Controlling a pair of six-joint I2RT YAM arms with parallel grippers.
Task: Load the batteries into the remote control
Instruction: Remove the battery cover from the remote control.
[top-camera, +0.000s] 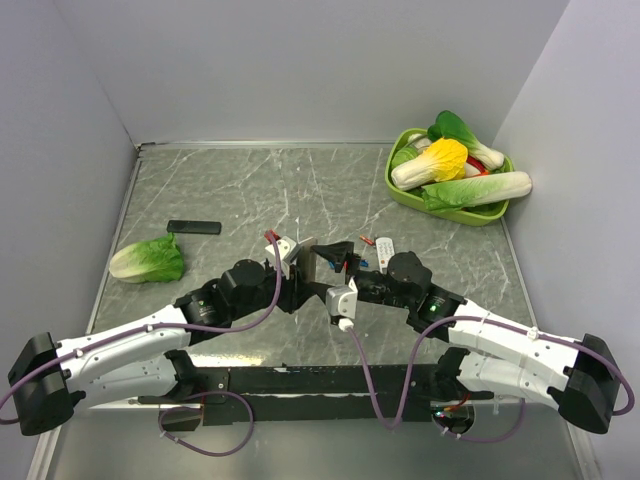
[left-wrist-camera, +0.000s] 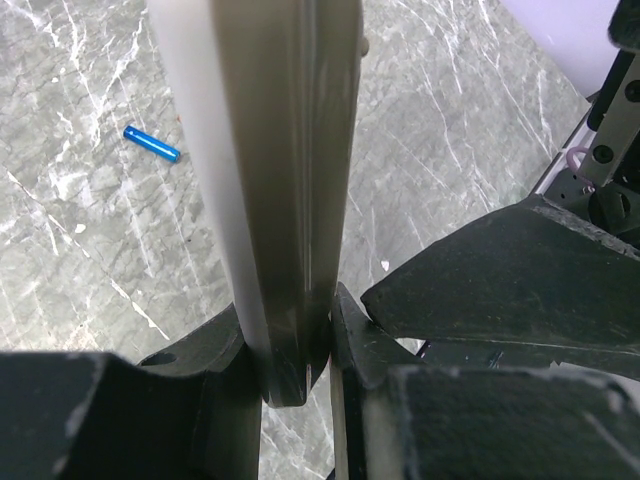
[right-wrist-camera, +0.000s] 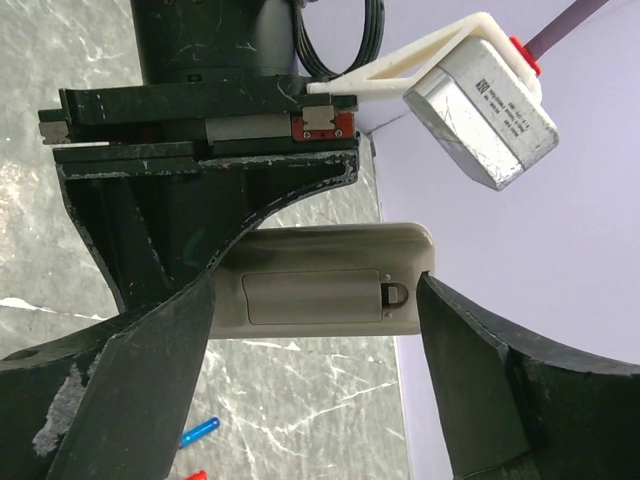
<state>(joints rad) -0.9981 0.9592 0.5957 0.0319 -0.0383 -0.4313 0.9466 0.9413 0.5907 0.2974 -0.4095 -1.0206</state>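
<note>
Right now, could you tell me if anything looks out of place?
A leafy green lies alone at the table's left, far from the vegetable basket at right rear. A small blue cylinder lies loose on the table. The remote control in the left gripper has its battery cover shut.

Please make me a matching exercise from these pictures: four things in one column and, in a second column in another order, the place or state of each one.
Things
1. remote control
2. black bar
3. lettuce leaf
4. green basket

Places or states
A. in the far right corner, holding vegetables
B. on the left side of the table, nearer the arms than the bar
C. clamped by the left gripper, jaws shut on it
D. flat on the table, just beyond the leaf

Pairs: 1-C, 2-D, 3-B, 4-A
</note>
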